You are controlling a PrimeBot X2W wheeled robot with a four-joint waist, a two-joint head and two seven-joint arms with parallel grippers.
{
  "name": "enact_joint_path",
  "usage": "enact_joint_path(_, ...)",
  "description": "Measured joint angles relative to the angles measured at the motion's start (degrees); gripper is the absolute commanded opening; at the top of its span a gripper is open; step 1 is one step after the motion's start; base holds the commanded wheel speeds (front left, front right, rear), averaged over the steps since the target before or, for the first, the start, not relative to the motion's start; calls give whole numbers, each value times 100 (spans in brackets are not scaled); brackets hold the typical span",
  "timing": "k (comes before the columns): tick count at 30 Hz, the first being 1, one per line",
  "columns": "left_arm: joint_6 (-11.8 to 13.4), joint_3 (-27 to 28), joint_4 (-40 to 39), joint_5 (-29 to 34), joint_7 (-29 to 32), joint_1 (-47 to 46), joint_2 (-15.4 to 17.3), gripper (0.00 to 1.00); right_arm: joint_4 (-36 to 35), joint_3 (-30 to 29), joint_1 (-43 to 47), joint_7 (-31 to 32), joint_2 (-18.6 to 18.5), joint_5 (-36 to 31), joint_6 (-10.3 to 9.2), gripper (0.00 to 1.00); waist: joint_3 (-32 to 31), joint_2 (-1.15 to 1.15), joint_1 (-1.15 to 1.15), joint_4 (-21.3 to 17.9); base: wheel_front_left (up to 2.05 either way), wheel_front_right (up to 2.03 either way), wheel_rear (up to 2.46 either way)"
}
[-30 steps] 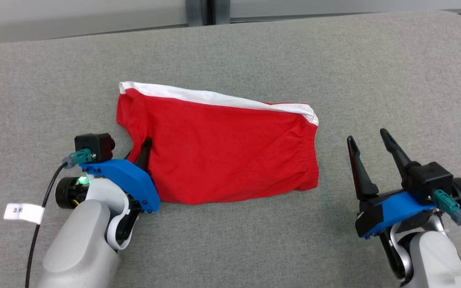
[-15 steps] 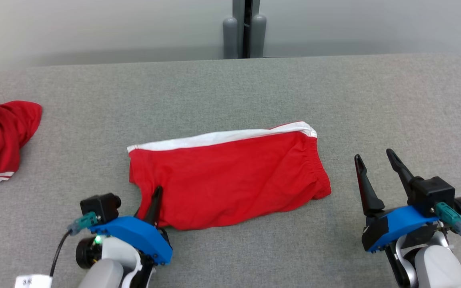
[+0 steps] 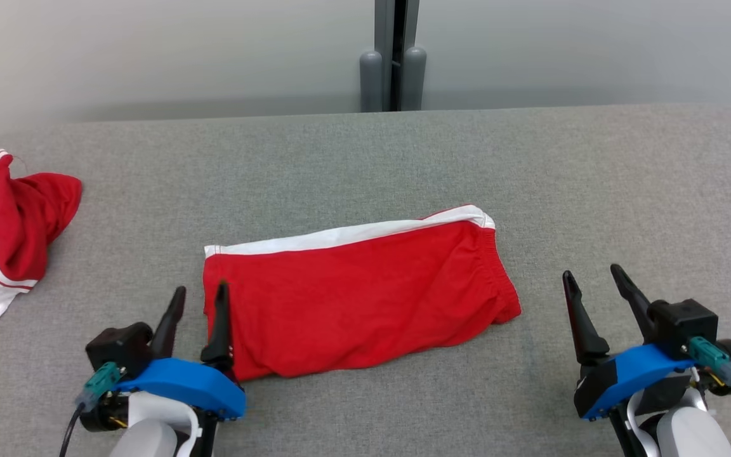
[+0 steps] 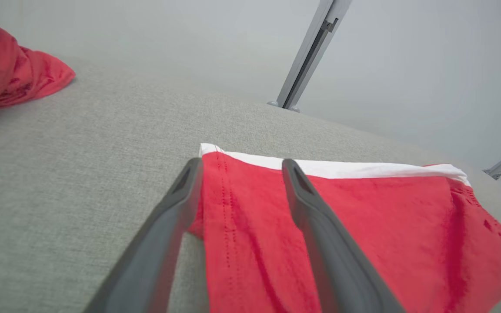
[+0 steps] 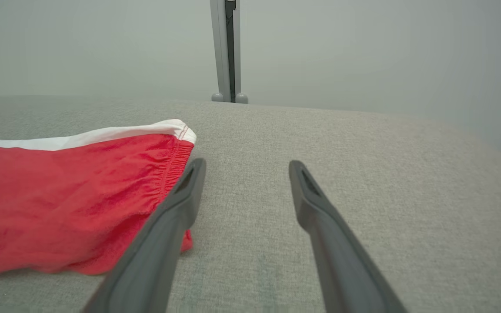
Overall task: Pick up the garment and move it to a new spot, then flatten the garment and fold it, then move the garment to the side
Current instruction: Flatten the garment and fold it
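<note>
The garment [image 3: 359,292] is a pair of red shorts with a white stripe along the far edge, folded flat in the middle of the grey table. The left wrist view has the garment [image 4: 363,226] under and beyond my fingers; in the right wrist view the garment [image 5: 68,200] lies at the left. My left gripper [image 3: 199,295] stands open at its near left edge, one finger over the cloth and one beside it, holding nothing. My left gripper [image 4: 239,167] shows a wider spread than before. My right gripper [image 3: 594,274], also open, hovers right of the shorts, apart from them; the right gripper [image 5: 246,167] is empty.
A second red and white garment [image 3: 4,235] lies crumpled at the table's left edge, also seen as red cloth [image 4: 11,78] in the left wrist view. A grey post [image 3: 394,57] stands behind the table's far edge. Bare grey table [image 3: 625,190] stretches to the right.
My left gripper has opened and let go of the shorts' near left edge, which now lies flat. The head camera has tilted up, bringing the wall and second garment further into view.
</note>
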Motion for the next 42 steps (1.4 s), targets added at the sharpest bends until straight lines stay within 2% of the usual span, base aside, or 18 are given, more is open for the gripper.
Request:
enact_joint_path(5,178,169,-327,278,-243,157,140,100,126,53,17,59,1,51,0,100,-109,0,0,108,0,0,0)
enact_joint_path(10,344,308,-679,427,-294,409,131,100,294,158,-112,260,1,178,0,100,-156,0,0,242,0,0,0)
enact_joint_path(17,437,357,-978,583,-311,697,7,100,1274,274,-786,1246,3,91,0,100,-112,0,0,572,0,0,0)
enact_joint_path(25,468,415,-1010,678,-311,731,-42,100,2173,151,-1122,1745,2,188,0,100,20,0,0,812,0,0,0)
enact_joint_path(26,467,427,-1010,682,-311,731,-45,100,2243,175,-1160,1748,2,290,0,86,40,0,0,833,0,0,0)
enact_joint_path(27,467,441,-1011,700,-311,731,-51,100,2294,201,-1200,1748,-3,416,-1,48,56,0,0,847,0,0,0)
enact_joint_path(28,467,456,-1012,723,-311,731,-60,100,2338,253,-1234,1735,-7,554,-1,29,71,0,0,855,0,0,0)
enact_joint_path(29,466,470,-1014,728,-311,731,-68,100,2370,300,-1261,1705,-14,677,-1,0,84,0,0,855,0,0,0)
enact_joint_path(32,460,495,-1023,781,-311,732,-94,100,2493,481,-1326,1584,-9,960,0,0,112,0,0,767,0,0,0)
enact_joint_path(37,419,493,-1032,831,-311,726,-108,100,2515,437,-1421,1443,5,1179,1,0,125,0,0,562,0,0,0)
enact_joint_path(42,388,442,-1027,873,-311,715,-146,100,2288,119,-1396,1436,-399,1399,0,0,103,0,0,385,0,0,0)
